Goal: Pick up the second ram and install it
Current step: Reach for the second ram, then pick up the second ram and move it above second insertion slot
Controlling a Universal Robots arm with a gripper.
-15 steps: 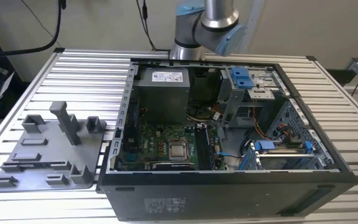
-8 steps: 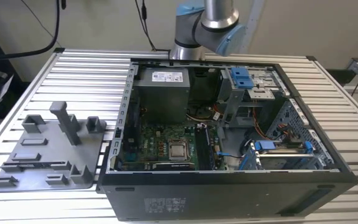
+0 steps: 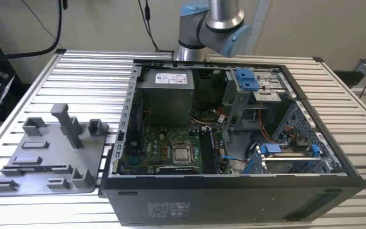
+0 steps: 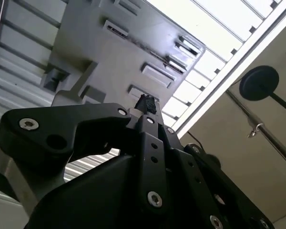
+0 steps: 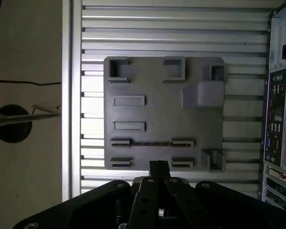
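First wrist view showed the pincer [image 5: 158,167] closed and empty over the fixture plate [image 5: 162,112] holding the second ram [image 5: 152,142]. Pickup was pending and judged to require an opened pincer.

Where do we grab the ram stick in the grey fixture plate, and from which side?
Probably mid-length on the ram, pinching its two flat faces at the exposed upper edge and coming straight down from above the fixture plate. It stands on edge, seen as a thin line, and its ends sit in two slotted holders, so only the span between them looks free.
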